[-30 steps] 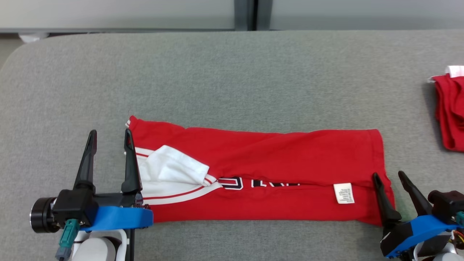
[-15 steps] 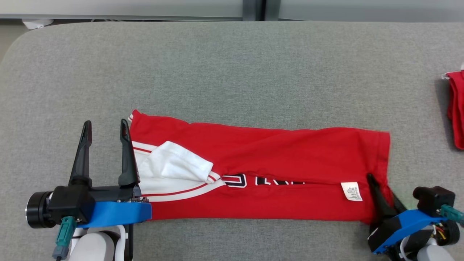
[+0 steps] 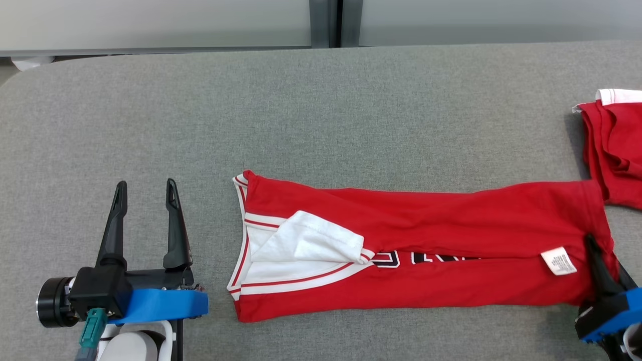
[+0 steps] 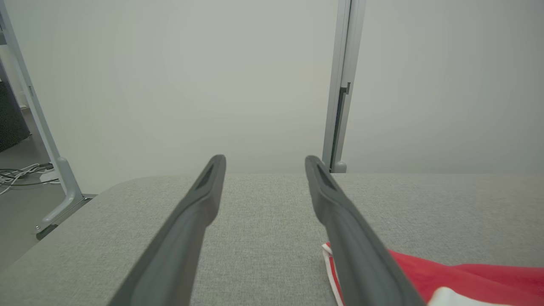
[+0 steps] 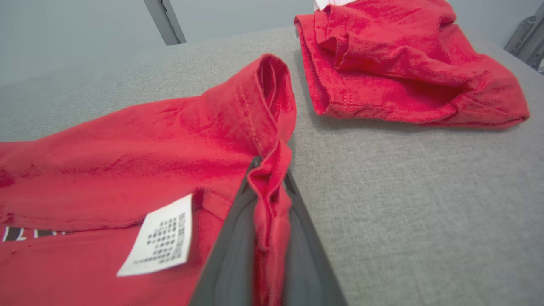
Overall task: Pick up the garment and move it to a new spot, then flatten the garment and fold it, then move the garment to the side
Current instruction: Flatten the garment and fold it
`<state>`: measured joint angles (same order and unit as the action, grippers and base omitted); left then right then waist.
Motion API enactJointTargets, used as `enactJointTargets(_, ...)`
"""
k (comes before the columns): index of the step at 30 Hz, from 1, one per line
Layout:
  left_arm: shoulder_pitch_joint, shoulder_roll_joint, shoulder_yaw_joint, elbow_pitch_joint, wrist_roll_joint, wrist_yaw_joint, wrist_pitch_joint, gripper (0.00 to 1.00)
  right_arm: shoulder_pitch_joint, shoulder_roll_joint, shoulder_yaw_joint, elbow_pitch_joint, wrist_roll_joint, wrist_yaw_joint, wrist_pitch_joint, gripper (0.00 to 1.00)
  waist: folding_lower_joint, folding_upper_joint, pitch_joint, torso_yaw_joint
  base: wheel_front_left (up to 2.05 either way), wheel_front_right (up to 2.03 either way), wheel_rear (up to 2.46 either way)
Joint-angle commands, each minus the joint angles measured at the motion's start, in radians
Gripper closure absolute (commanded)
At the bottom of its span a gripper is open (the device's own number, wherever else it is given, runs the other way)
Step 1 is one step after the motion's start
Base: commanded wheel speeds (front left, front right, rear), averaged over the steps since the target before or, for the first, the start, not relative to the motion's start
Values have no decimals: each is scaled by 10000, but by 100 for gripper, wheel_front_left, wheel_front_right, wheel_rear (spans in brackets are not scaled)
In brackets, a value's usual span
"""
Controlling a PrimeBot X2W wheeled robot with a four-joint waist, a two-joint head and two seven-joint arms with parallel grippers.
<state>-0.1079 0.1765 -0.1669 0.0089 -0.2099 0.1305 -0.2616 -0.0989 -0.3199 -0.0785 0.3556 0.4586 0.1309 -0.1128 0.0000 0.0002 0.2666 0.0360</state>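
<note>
The garment (image 3: 426, 225) is a red jersey with white trim, folded into a long strip across the grey table (image 3: 321, 110); a white care label (image 3: 558, 260) lies near its right end. My right gripper (image 3: 594, 243) is shut on the hem at that right end. The right wrist view shows the red cloth (image 5: 148, 148) bunched between the closed fingers (image 5: 238, 238). My left gripper (image 3: 145, 184) stands open at the lower left, a gap away from the strip's left end. In the left wrist view the garment's corner (image 4: 446, 276) lies beside the right finger (image 4: 340, 221), and nothing sits between the fingers.
A second red garment (image 3: 617, 145) lies crumpled at the table's right edge, just beyond the held hem, and appears as a heap (image 5: 403, 63) in the right wrist view. A wall with a grey post (image 3: 326, 22) runs behind the table.
My right gripper has shut on the garment's right hem and dragged the strip rightward, away from the left gripper. The head camera has shifted too. The left gripper stays open.
</note>
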Motion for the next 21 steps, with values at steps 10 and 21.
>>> enactJointTargets(10, 285, -108, 20, 230, 58, -167, -41, 0, -739, 1282, 1639, -2748, -720, 0, 1747, 100, 0, -2, -618, 47, 0, 0, 0)
enactJointTargets(21, 93, -211, -206, 608, 43, -348, -42, 0, -2376, 2633, 5929, -1421, 373, 0, 1578, 100, 0, -2, -728, 681, 0, 0, 0)
